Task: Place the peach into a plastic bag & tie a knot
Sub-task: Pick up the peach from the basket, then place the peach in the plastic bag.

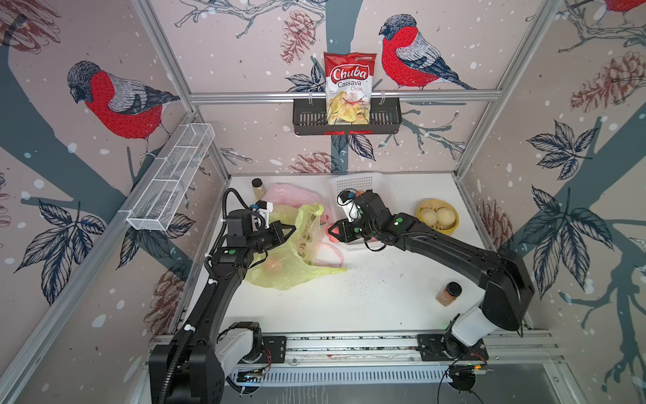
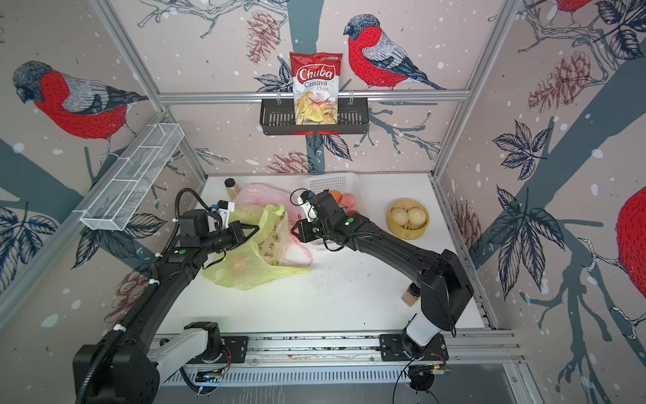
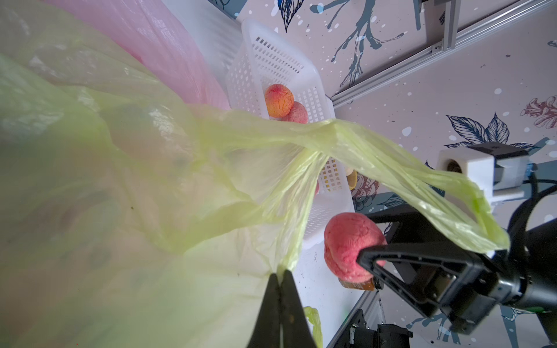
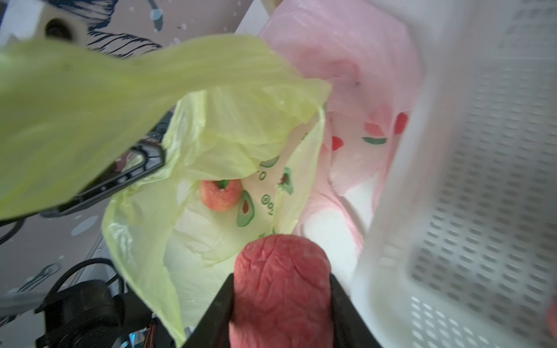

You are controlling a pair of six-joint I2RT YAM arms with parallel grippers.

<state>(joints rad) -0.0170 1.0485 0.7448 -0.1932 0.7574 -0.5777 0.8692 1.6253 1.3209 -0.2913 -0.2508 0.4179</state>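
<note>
Right wrist footage showed a wrinkled red peach (image 4: 280, 265) clamped between the jaws of the right gripper (image 4: 281, 278), held just outside the open mouth of the yellow-green plastic bag (image 4: 211, 135) and beside the white perforated basket (image 4: 467, 180). A second peach (image 4: 221, 194) was seen lying inside the bag, on its printed lower wall. The left gripper (image 3: 281, 275) was shown in the left wrist view with its jaws clenched on a pinch of the bag's rim, by which one side of the mouth was held up off the bench (image 1: 367, 297); a handle loop (image 3: 422, 186) was draped loose toward the right arm. In both top views the bag was spread near the left edge of the bench, a pink bag (image 1: 290, 194) just behind it, and the basket stood at the back edge with other peaches (image 3: 278, 99) in it. A bamboo steamer (image 1: 420, 210) of buns (image 1: 437, 216) was set near the right edge.
</note>
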